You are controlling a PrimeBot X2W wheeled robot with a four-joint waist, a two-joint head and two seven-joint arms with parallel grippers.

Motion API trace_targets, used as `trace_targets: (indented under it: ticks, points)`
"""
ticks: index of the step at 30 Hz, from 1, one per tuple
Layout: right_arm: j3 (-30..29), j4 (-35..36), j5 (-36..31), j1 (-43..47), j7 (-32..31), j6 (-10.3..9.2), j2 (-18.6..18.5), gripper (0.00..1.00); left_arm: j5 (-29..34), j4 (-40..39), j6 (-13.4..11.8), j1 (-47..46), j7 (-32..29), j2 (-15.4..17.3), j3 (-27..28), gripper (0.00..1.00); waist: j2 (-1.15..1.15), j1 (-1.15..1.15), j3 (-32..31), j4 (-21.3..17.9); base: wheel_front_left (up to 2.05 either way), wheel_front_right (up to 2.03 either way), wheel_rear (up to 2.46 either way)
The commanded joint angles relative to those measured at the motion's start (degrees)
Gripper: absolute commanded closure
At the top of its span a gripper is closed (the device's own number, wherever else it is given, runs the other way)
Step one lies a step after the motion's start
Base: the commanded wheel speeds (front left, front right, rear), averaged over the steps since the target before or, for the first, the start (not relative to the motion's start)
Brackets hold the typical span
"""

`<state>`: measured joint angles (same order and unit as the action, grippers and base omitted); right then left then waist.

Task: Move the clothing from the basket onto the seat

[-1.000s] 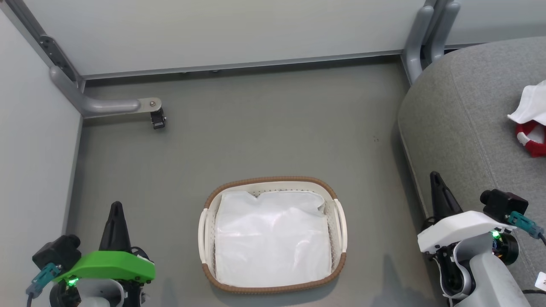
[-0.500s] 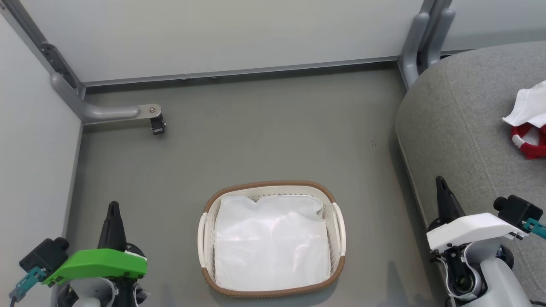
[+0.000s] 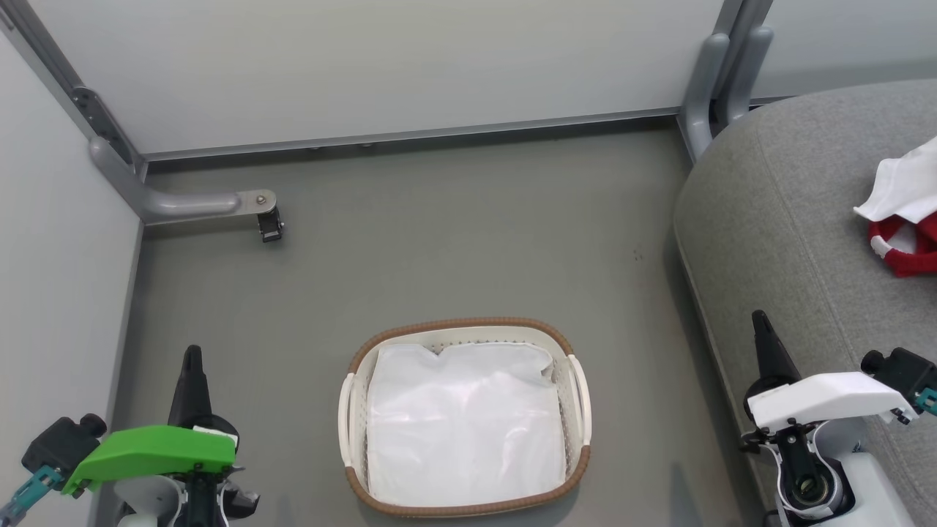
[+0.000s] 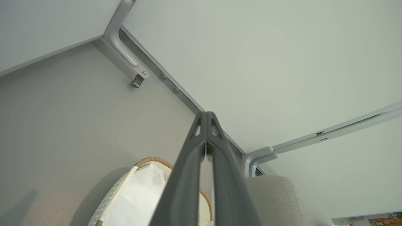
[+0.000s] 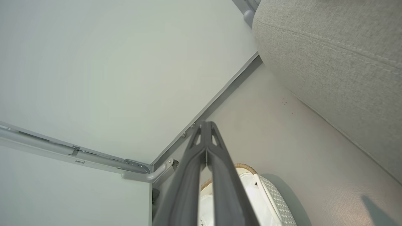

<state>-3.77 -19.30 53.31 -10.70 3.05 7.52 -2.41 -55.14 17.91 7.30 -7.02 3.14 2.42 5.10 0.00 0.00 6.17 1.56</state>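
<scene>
Down at the near left corner of the floor (image 3: 439,241), the left gripper (image 3: 192,360) hangs under its green cover, pointing toward the far wall. Its two dark fingers (image 4: 188,163) lie pressed together toward their tips in the left wrist view, closed on nothing. Farther back on the left, a grey metal bracket (image 3: 198,201) juts out from the wall corner just above the floor, with a small dark clamp at its end.

Near the middle of the floor's near edge stands the basket (image 3: 461,323), white and perforated, with a brown woven rim and a white handle on each side. A flat white sheet (image 3: 465,424) covers its bottom from wall to wall.

To the right of the basket, the right gripper (image 3: 762,328) rises from its white cover over the seat's left edge. Its fingers (image 5: 191,175) meet toward their tips in the right wrist view, shut and empty.

The seat (image 3: 790,219), grey fabric with a seam line, takes up the right side beyond the floor's right edge. The clothing (image 3: 904,219) lies toward the seat's right, well apart from the basket and both grippers: a white cloth piece rests on a bunched red jersey with a white stripe, both cut off by the picture's edge.
</scene>
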Motion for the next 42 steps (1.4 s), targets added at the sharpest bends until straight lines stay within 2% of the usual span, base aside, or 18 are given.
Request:
trace_targets:
  ticks: [1,20,42]
  points:
    - [-0.37,0.91,1.89,0.45,-0.41,-0.02,-0.36,1.0,-1.91,-0.89,0.14,0.52,-0.39,0.39,0.14,1.0,0.0,0.0,-0.14,-0.04,0.0,0.0,0.0]
    - [-1.24,2.57,15.04,1.88,-3.7,-0.03,-0.45,1.0,-14.43,-2.06,0.2,0.75,-3.74,0.49,0.68,1.0,0.0,0.0,-1.81,-0.48,0.0,0.0,0.0]
    - [-2.05,3.99,26.47,3.2,-6.57,-0.03,-0.53,1.0,-25.27,-2.92,0.25,0.92,-6.62,0.56,1.13,1.0,0.0,0.0,-3.55,-0.93,0.0,0.0,0.0]
